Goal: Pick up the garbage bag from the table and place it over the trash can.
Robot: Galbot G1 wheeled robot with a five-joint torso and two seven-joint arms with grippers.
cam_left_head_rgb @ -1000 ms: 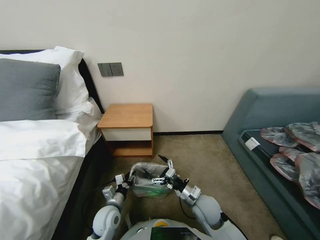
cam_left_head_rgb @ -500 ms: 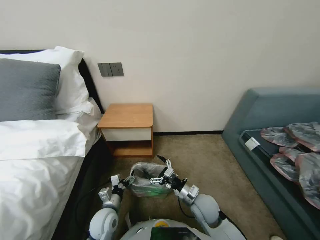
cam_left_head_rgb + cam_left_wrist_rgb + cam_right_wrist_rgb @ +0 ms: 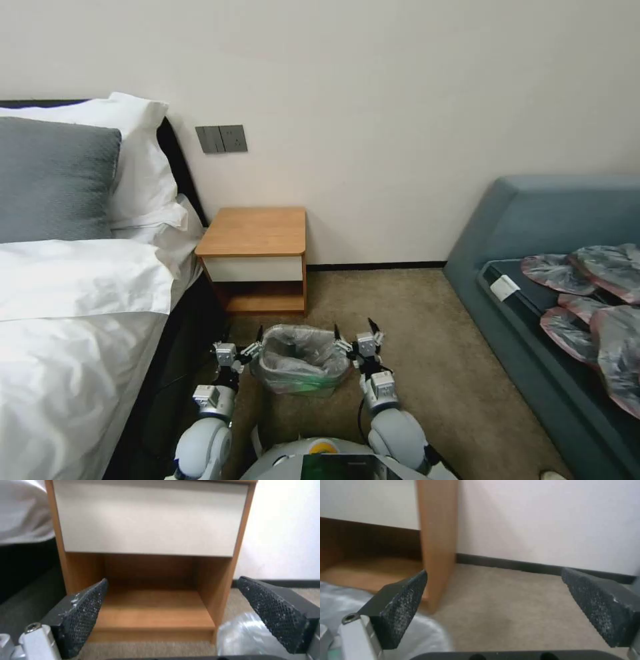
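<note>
Head view first: nearest the robot, the left hand (image 3: 250, 341) and the right hand (image 3: 355, 329) are held on either side of the trash can (image 3: 303, 385), each with fingers spread apart and nothing gripped; the garbage bag (image 3: 300, 353) is seen draped into and over the bin, its crinkled film folded down around the rim; the main job is judged as good as done, with perhaps only a tidying of the rim left. Just beyond, the table (image 3: 255, 231) is seen with its surface bare; the bed (image 3: 73, 313) is pressed close on the left, the sofa (image 3: 533, 220) on the right, a heap of spare bags (image 3: 593, 293) laid on it; the carpet around the bin is unobstructed.
</note>
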